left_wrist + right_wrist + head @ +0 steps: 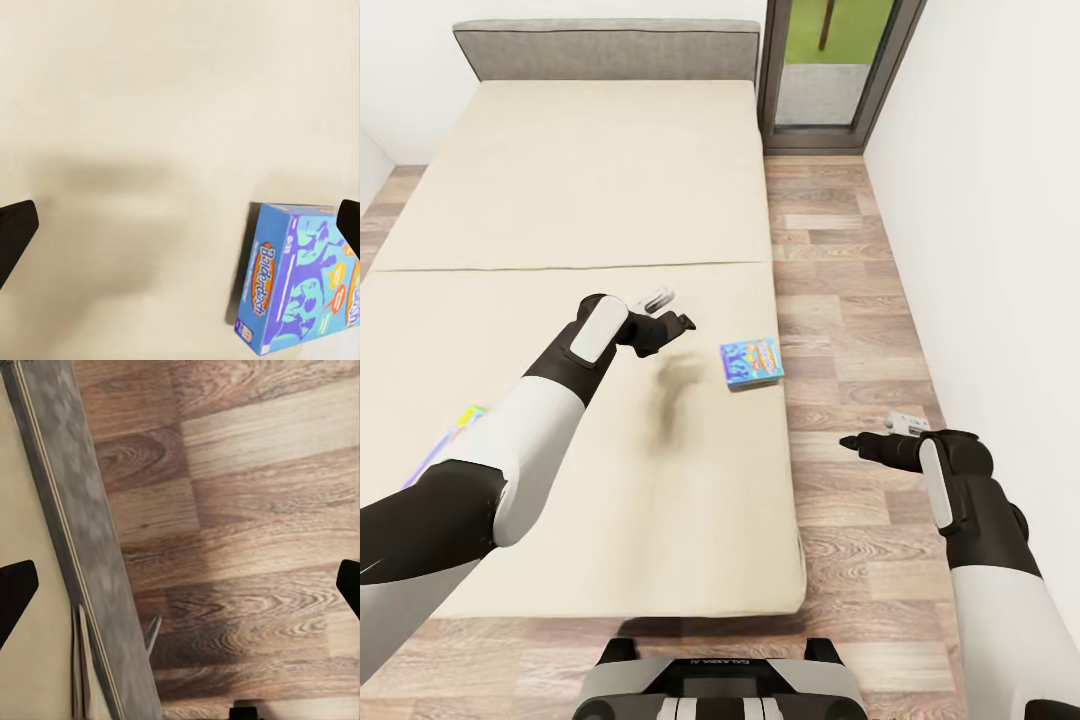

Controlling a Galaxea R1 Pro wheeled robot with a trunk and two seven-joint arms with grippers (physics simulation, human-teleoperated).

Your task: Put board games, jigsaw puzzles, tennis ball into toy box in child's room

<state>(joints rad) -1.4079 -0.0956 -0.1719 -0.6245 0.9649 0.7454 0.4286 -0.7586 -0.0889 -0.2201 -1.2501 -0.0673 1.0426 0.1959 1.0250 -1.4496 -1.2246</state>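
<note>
The step in hand looks like picking the blue board game [752, 362] off the bed [570, 190]. The box, lettered Balderdash, lies flat on the beige mattress near the bed's right edge. The left gripper [678, 312] hangs above the mattress just to the left of that box, jaws spread wide with nothing between them; in the left wrist view the box [300, 281] sits off toward one fingertip [349, 223], not between the two. To do this well, the gripper should travel toward the box until the box lies centred between the fingers, line its jaws across the box's narrower span, then descend. The mattress is soft and the box is thin and flat, so a finger may need to press in beside an edge to get under it; pushing sideways risks sliding the box toward the bed's edge and onto the floor.

A second board game [448, 440] shows as a multicoloured edge on the mattress beside the left upper arm, largely hidden.

The right gripper [872, 436] hovers over the wood-plank floor [850, 250] just past the bed's right edge, jaws apart and empty.

The bed has a grey headboard at its far end; a glass door stands beyond its far right corner, and white walls close the room.
</note>
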